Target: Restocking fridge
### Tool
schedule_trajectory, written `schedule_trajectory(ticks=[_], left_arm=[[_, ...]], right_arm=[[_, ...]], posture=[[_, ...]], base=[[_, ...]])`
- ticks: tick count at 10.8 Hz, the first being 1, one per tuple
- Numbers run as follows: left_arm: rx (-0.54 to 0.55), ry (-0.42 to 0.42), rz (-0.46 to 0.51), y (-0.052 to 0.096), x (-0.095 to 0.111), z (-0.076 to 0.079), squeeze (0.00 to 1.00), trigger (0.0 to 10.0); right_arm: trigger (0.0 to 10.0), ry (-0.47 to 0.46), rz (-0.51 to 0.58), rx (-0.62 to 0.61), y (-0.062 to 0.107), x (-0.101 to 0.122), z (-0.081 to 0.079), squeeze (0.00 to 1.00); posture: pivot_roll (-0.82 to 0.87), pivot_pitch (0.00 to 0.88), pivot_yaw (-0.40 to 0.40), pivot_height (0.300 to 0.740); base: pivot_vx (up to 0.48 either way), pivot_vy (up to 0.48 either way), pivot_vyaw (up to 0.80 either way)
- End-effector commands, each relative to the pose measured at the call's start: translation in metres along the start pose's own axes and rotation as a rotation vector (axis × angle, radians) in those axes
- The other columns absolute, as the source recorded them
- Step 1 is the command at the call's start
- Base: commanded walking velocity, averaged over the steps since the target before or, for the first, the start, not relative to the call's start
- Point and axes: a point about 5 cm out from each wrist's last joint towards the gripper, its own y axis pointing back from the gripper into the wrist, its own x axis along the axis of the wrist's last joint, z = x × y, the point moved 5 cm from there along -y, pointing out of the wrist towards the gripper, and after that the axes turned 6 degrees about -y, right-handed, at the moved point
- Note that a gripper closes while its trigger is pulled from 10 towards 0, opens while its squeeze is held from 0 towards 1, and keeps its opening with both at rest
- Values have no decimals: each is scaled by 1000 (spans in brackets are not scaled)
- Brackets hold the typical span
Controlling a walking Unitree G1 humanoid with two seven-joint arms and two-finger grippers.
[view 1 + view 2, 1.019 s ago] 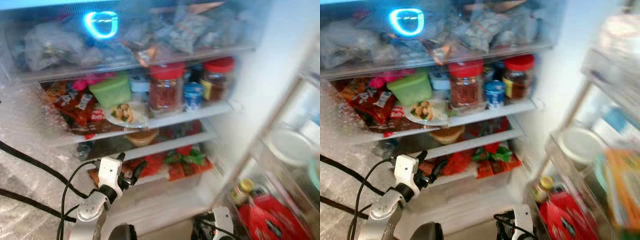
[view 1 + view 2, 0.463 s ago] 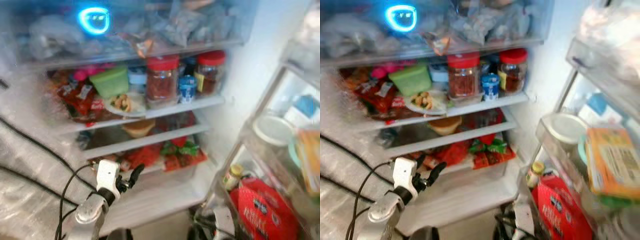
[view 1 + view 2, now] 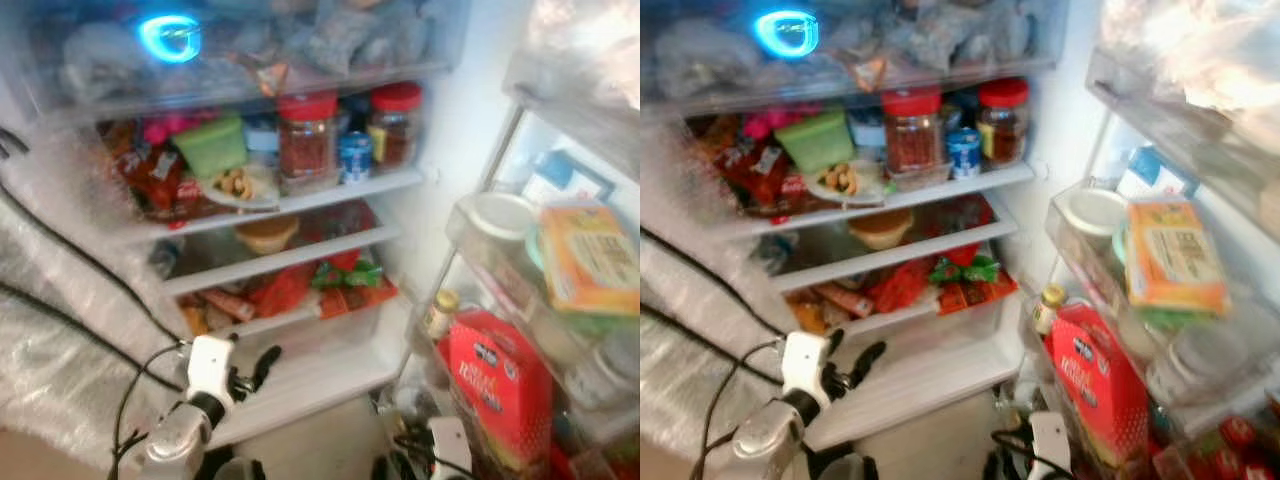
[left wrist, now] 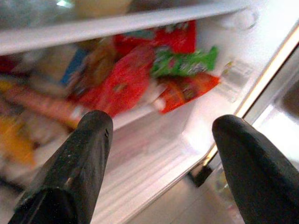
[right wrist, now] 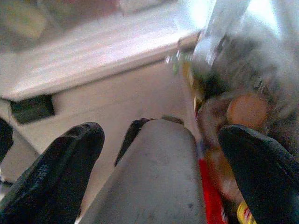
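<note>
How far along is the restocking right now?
The fridge door is open and the shelves already look full: jars, a green tub, packets in the drawer. Nothing is in hand: the left gripper is open before the drawer, and the right gripper is open and low by the door rack. Fetching and placing the next item is left.

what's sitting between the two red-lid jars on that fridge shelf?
A small blue can stands between the taller red-lidded jar and the darker red-lidded jar, seen in the left eye view.
</note>
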Motion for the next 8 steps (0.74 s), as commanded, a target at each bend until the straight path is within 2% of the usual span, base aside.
schedule_trajectory(ticks=[1, 2, 3, 4, 5, 7, 8], left_arm=[[45, 11, -61, 4, -16, -8, 0, 10000], [88, 27, -131, 9, -33, -18, 0, 10000], [141, 25, -248, 17, -57, -28, 0, 10000], [154, 16, -282, 20, -64, -31, 0, 10000], [178, 37, -411, 29, -91, -35, 0, 10000], [202, 90, -540, 45, -117, -34, 0, 10000], [220, 107, -583, 53, -127, -32, 0, 10000]], right_arm=[[10000, -17, -60, -1, 3, -19, -1, 0], [10000, -15, -60, 0, 3, -19, -1, 0], [10000, -15, -60, 1, 3, -18, -1, 0], [10000, -15, -61, 1, 2, -18, -2, 0], [10000, -12, -62, 2, 2, -18, -1, 0], [10000, -14, -62, 2, 2, -18, -2, 0], [10000, -15, -62, 2, 2, -19, -2, 0]], posture=[[-10, 0, 16, 642], [-9, 0, 16, 642], [-8, 0, 15, 642], [-8, 0, 13, 642], [-2, 0, 11, 642], [0, 0, 12, 642], [-3, 0, 14, 642]], base=[[-259, 0, 0], [0, 0, 0], [0, 0, 0], [0, 0, 0], [0, 0, 0], [0, 0, 0], [0, 480, 0]])
